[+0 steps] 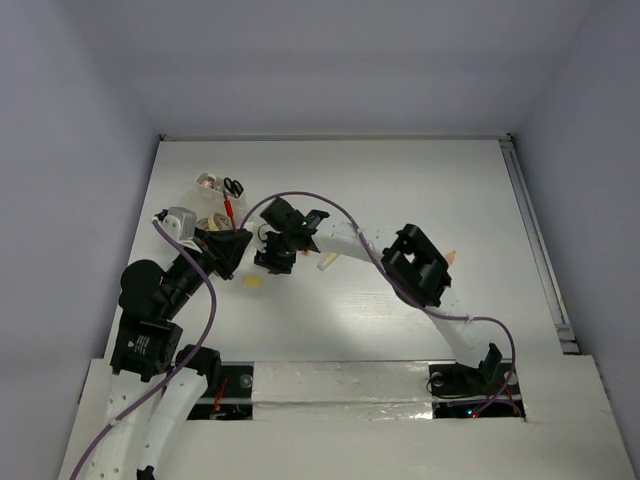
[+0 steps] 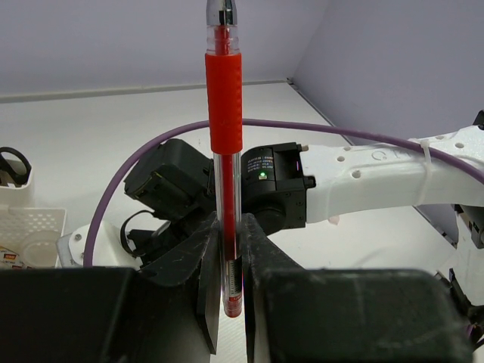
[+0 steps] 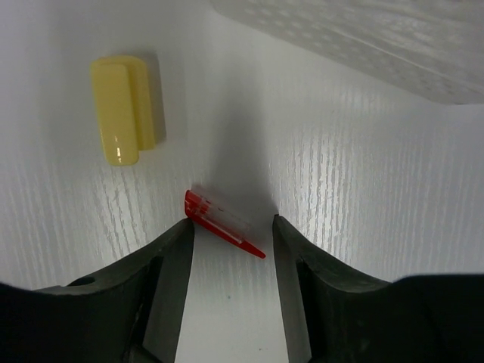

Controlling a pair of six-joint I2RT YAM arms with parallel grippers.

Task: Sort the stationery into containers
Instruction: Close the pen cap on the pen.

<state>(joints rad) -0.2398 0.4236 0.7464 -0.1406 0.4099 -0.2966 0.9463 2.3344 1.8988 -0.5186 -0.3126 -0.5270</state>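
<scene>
Your open right gripper point(image 3: 232, 227) may flick the slanted red cap point(image 3: 219, 218) away on closing; the left gripper point(image 2: 231, 231) pinches the red pen point(image 2: 224, 98).

My two arms have white shells dotted with small round holes, joined by blocky black motor housings. My left arm point(image 1: 180, 395) and my right arm point(image 1: 455, 322) each carry a thin purple cable point(image 1: 295, 194), and a white zip tie point(image 2: 425, 151) fastens it to one shell. A small green light point(image 2: 262, 175) glows on one black housing, beside a white printed label. My left pincer point(image 2: 229, 227) and right pincer point(image 3: 233, 225) have matte black, wedge-shaped fingers.
</scene>
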